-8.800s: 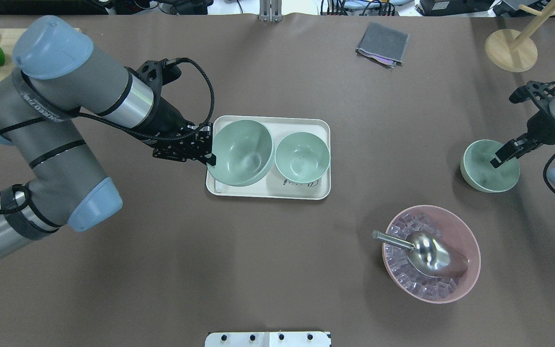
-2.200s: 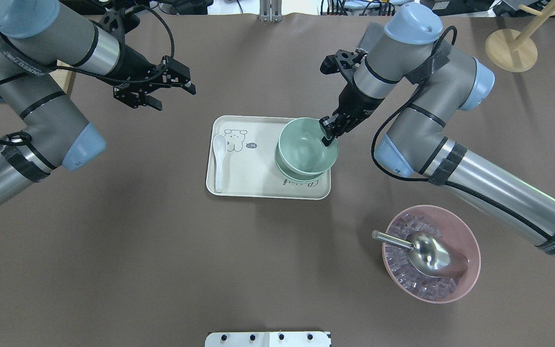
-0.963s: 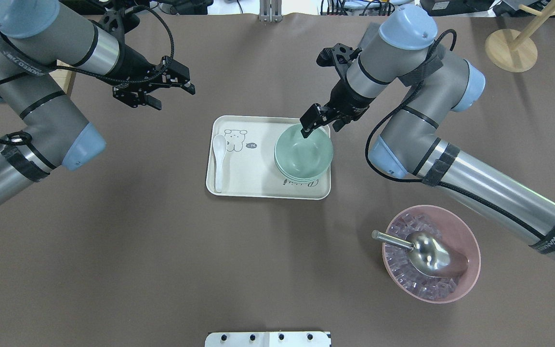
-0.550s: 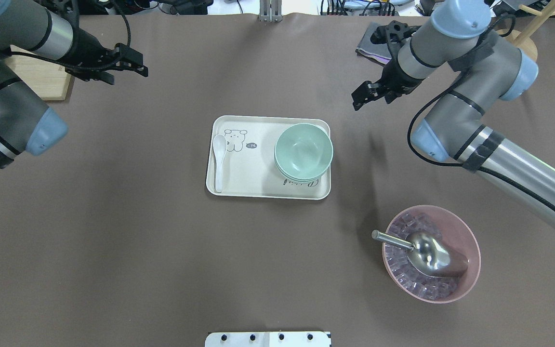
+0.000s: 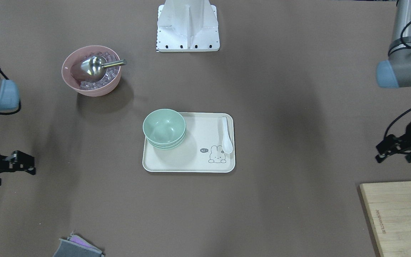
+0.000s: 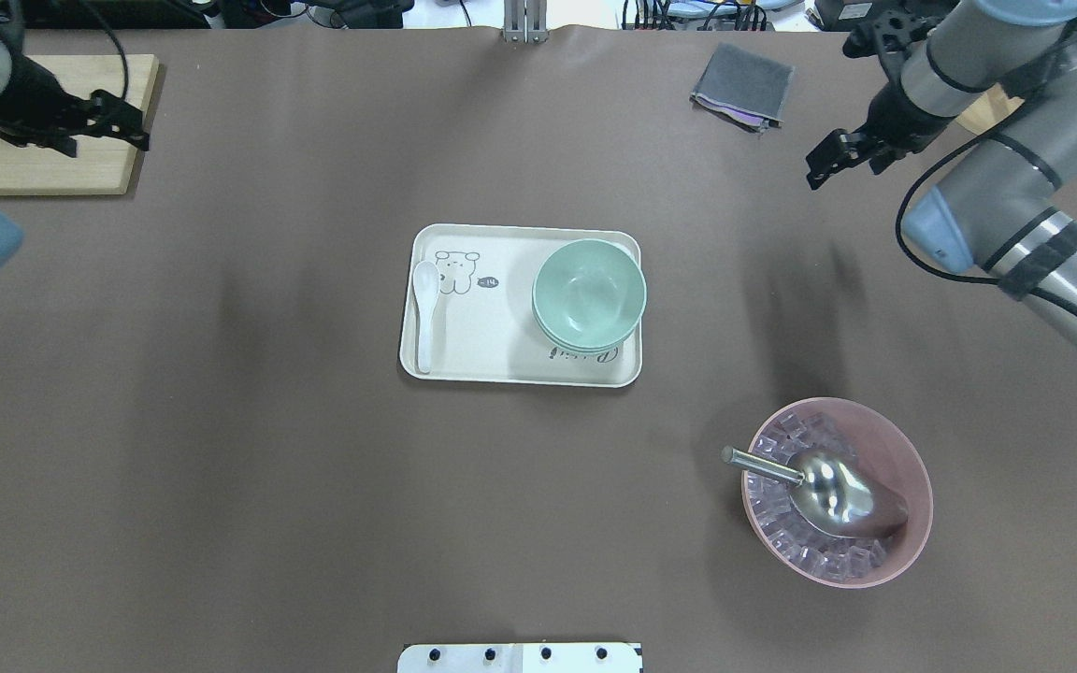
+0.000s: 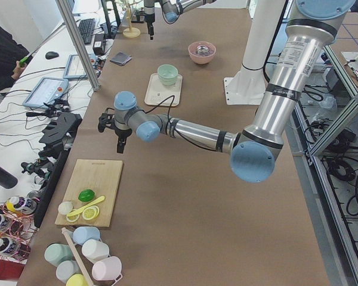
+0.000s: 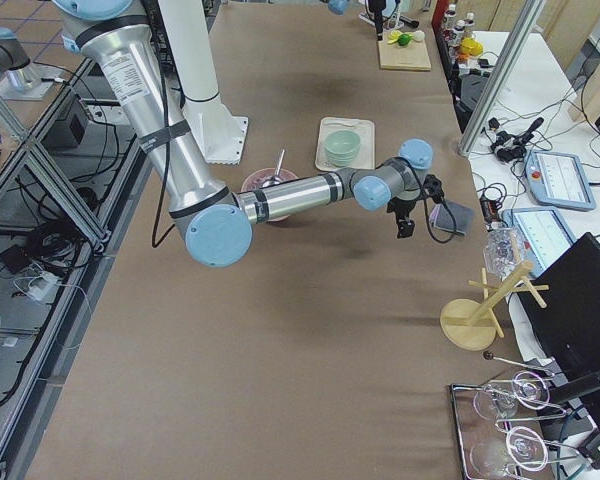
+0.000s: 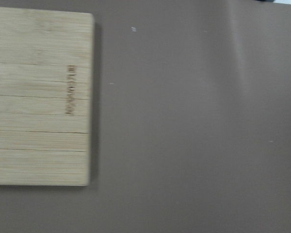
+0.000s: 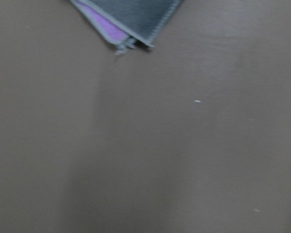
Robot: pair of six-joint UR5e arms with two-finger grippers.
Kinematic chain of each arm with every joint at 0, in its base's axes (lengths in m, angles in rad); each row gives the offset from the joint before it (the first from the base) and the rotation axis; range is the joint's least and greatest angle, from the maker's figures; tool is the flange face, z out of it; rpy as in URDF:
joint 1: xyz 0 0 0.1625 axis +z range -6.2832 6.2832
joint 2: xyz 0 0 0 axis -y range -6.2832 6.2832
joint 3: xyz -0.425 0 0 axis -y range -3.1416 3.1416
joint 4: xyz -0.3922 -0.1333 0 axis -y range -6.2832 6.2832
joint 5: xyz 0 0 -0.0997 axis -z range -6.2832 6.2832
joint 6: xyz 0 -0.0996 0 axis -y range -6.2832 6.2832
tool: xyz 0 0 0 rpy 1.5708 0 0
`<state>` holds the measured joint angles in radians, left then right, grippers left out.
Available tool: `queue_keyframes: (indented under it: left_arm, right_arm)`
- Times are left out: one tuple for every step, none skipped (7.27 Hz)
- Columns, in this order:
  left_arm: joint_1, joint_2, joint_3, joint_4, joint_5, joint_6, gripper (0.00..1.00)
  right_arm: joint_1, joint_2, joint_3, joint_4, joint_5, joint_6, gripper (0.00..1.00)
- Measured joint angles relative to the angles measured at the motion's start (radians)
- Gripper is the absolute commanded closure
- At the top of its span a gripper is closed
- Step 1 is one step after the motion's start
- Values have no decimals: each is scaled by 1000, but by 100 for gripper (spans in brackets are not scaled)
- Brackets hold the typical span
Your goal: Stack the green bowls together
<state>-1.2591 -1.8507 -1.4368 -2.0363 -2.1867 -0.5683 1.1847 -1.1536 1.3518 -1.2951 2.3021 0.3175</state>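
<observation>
The three green bowls (image 6: 589, 294) sit nested in one stack on the right end of the cream tray (image 6: 473, 360), also seen in the front view (image 5: 164, 128). My left gripper (image 6: 130, 121) is open and empty at the far left, by the edge of the cutting board, well away from the tray. My right gripper (image 6: 843, 173) is open and empty at the far right, near the grey cloth. The wrist views show only bare table, the board and the cloth corner.
A white spoon (image 6: 424, 313) lies on the tray's left end. A pink bowl (image 6: 912, 477) with ice and a metal scoop stands front right. A wooden cutting board (image 6: 52, 140) is back left, a grey cloth (image 6: 742, 84) back right.
The right gripper set the third bowl on the stack, let go and drew back to the far right. The left arm drew back to the far left by the cutting board.
</observation>
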Motion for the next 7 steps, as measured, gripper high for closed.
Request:
queue_keyframes:
  left_arm:
    - [-76,36,18,11,-31,128,2]
    - [-151,53,37,46,-84,219,2]
    - [-223,61,48,102,-142,289,2]
    - [-282,69,53,145,-177,366,2]
    - [-325,85,56,170,-192,440,2]
    - [-350,102,60,181,-196,486,2]
    - [-359,122,63,182,-197,506,2]
  right_arm:
    - [94,-59,14,-42,35,-123,0]
    - [180,-128,38,-69,62,-224,0]
    - [255,-201,67,-83,84,-289,0]
    - [311,-264,98,-100,97,-326,0]
    - [351,-307,143,-156,100,-350,0]
    - [379,-327,213,-276,90,-379,0]
    - [395,-331,299,-424,67,-412,0]
